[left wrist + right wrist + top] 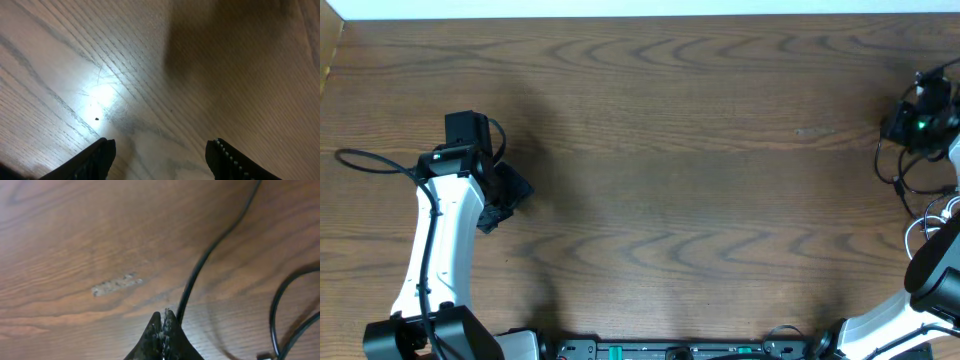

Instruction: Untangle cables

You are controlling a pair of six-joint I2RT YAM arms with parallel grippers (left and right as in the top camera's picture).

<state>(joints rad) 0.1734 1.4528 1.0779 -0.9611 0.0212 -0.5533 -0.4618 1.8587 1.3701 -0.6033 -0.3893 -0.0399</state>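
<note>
The cables (900, 185) lie bunched at the table's far right edge, several black ones and a white loop (913, 232), just beside the right gripper (163, 322). One black cord (210, 255) runs straight to that gripper's tips and touches them. A second black cord (274, 311) curves nearby. The jaws are pressed together, and I cannot tell whether the cord is pinched between them. A pale scuff (117, 284) marks the table (670, 120) near the tips. Well away from that gripper, the left gripper (160, 160) hangs over the wood with its jaws spread wide.
</note>
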